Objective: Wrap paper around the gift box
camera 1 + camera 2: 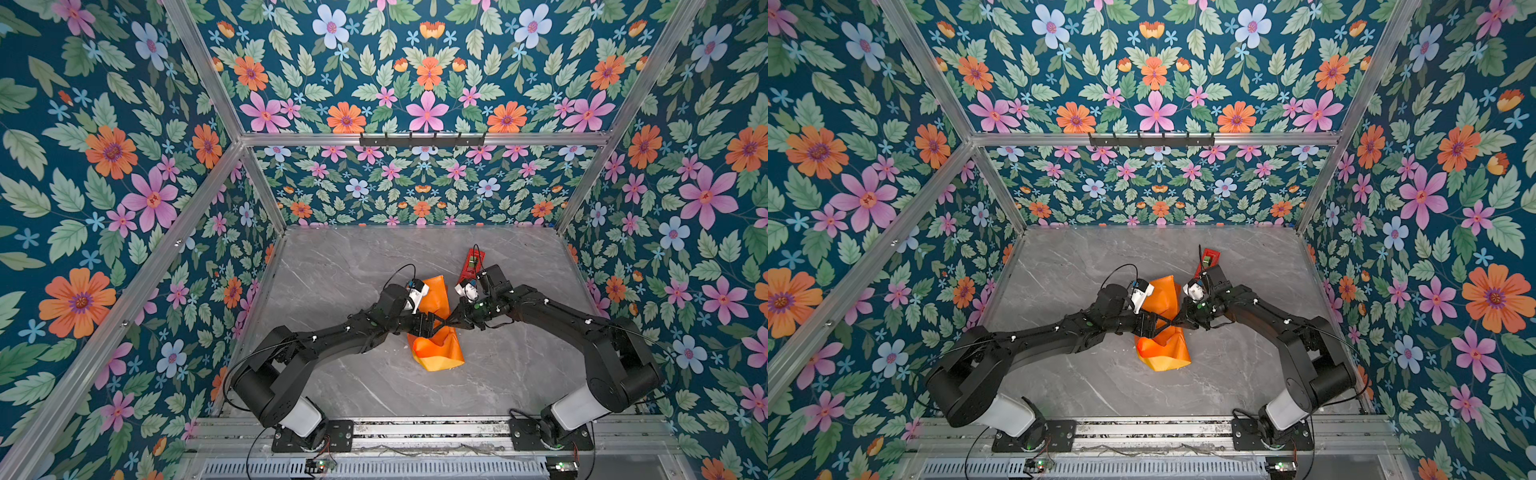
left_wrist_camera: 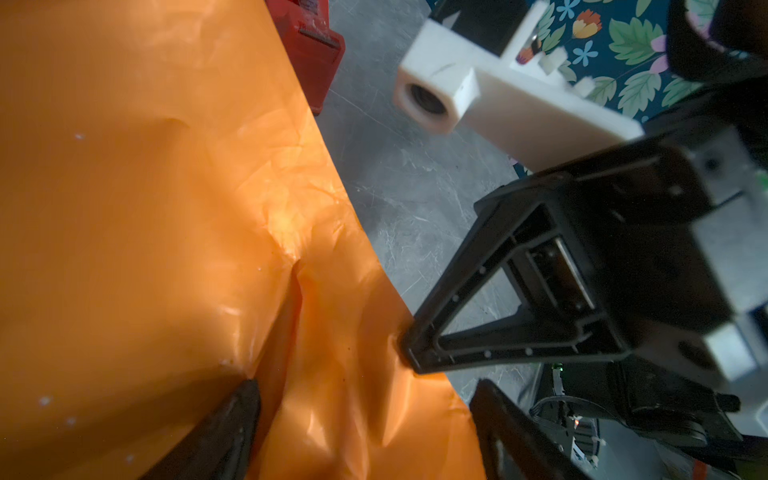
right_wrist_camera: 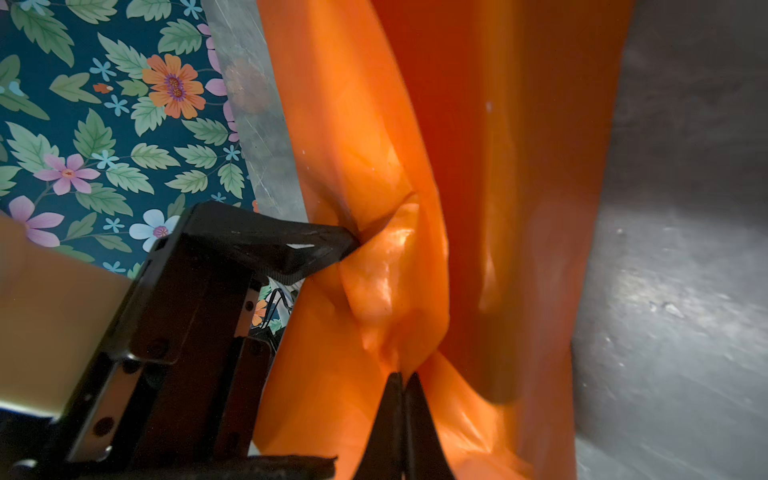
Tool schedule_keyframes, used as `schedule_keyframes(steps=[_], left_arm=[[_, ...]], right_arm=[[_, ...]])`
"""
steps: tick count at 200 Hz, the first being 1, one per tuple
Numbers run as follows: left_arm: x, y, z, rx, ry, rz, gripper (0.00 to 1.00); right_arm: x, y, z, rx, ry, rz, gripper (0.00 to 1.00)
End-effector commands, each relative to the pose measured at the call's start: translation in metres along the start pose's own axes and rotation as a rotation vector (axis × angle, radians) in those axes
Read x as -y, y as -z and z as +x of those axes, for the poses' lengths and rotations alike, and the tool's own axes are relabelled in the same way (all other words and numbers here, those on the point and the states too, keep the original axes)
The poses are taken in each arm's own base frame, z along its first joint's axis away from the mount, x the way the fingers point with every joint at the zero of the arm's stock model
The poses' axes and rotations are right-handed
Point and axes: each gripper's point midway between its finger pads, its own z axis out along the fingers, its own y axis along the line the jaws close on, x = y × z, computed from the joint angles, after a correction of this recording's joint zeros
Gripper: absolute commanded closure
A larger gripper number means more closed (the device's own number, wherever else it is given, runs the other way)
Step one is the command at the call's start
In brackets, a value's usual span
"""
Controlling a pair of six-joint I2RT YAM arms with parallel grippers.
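Observation:
The orange paper [image 1: 439, 353] [image 1: 1163, 353] lies bunched in a mound mid-table in both top views, and the gift box is hidden. My right gripper [image 3: 401, 382] is shut on a pinched fold of the paper [image 3: 374, 124]; in both top views its tip [image 1: 445, 323] [image 1: 1173, 322] meets the mound from the right. My left gripper [image 2: 370, 432] stands open, its fingers [image 2: 232, 432] straddling the paper [image 2: 145, 208]. From above it [image 1: 426, 325] sits over the mound's middle. One left finger [image 3: 316, 249] presses into the sheet beside the right gripper's pinch.
A narrow red tape dispenser [image 1: 471, 264] [image 1: 1208, 259] [image 2: 311, 45] stands just behind the right wrist, close to the paper's far edge. The grey marble table [image 1: 332, 282] spreads around the mound. Floral walls close in the back and both sides.

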Motion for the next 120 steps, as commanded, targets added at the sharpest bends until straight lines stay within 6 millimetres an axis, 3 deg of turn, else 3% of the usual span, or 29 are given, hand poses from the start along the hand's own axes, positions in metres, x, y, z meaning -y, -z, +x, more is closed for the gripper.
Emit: schedule_keyframes(steps=[1,99,103,120], left_arm=[[-0.013,-0.001,0.024,-0.087,0.058,-0.046,0.15],[-0.008,-0.001,0.020,-0.079,0.077,-0.013,0.14],[-0.008,-0.001,0.021,-0.080,0.078,-0.012,0.14],[-0.009,-0.001,0.020,-0.080,0.077,-0.014,0.14]], right_arm=[[0.002,0.004,-0.003,-0.005,0.028,0.021,1.00],[0.007,0.008,-0.018,-0.021,0.081,0.075,1.00],[0.015,0.001,-0.018,-0.040,0.062,0.088,1.00],[0.014,0.000,-0.022,-0.037,0.065,0.084,1.00]])
